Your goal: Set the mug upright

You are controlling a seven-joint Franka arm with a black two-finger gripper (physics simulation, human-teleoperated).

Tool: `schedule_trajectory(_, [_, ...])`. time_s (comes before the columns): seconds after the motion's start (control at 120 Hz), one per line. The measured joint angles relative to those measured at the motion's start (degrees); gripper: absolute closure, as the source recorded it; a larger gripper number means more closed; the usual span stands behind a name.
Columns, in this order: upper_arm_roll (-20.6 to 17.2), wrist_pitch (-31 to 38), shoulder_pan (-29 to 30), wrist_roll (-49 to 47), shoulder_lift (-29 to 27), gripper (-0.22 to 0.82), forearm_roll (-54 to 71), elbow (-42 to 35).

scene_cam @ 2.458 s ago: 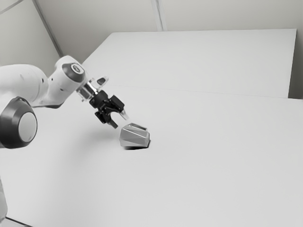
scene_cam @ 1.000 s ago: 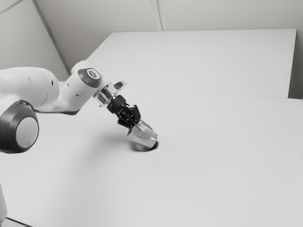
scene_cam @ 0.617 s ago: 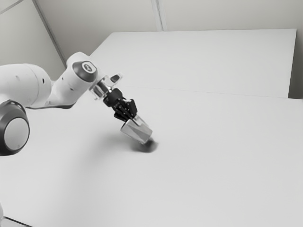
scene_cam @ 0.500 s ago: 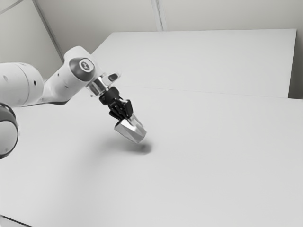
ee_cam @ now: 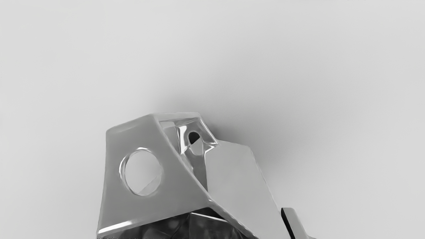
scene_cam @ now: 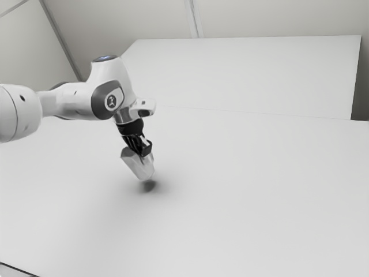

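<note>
In the exterior view my gripper point(scene_cam: 140, 151) points steeply down, shut on the upper part of the silvery, faceted mug point(scene_cam: 137, 165). The mug is tilted, its lower end leaning toward the exterior view's right, and hangs slightly above its dark shadow on the table. From the wrist view, the mug point(ee_cam: 232, 169) shows flat shiny faces, a round hole through one side piece and a dark hollow nearest the hand. One of my fingers point(ee_cam: 295, 224) lies along the mug's outer wall; the mug hides the other.
A broad, pale table point(scene_cam: 248, 202) extends beneath the mug and around it. Behind it, in the exterior view, stands a light panel point(scene_cam: 248, 75), with grey walls further back.
My open gripper closed on the mug and raised it from the table. Since then the arm has carried it toward the exterior view's left, and both hand and mug have swung steeper.
</note>
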Motion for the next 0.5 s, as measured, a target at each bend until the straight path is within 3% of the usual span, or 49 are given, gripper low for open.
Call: schedule_trajectory(0.5, [-2.3,6.8,-1.7,-4.9,4.9,0.75,4.7,0.8])
